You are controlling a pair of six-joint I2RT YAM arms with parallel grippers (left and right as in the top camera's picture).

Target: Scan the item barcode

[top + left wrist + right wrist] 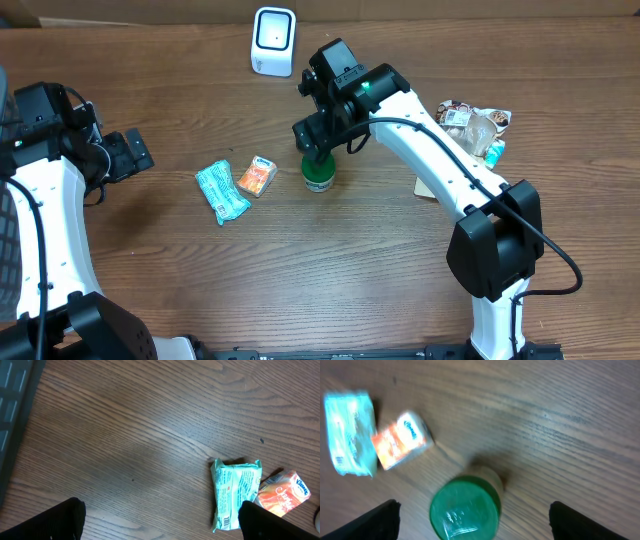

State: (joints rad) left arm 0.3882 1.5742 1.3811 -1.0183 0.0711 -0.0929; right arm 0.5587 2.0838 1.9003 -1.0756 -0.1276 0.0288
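Right end effector (321, 152), jaws wide, hovers over the green-lidded jar (465, 507) standing mid-surface, nearer than the white scanner (273, 41). Likely the grasp step: next, lower, close, present its barcode. Left end effector (162, 520) wide, empty.

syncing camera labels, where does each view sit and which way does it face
Overhead: fixed above the table, looking straight down; left arm, right arm and scanner show.
Left wrist: on the left arm, looking down at the table; left fingers at the bottom corners.
Right wrist: on the right arm, looking down on the green-lidded jar; right fingers flank it.
Shared: both wrist views show the teal packet and orange pack.
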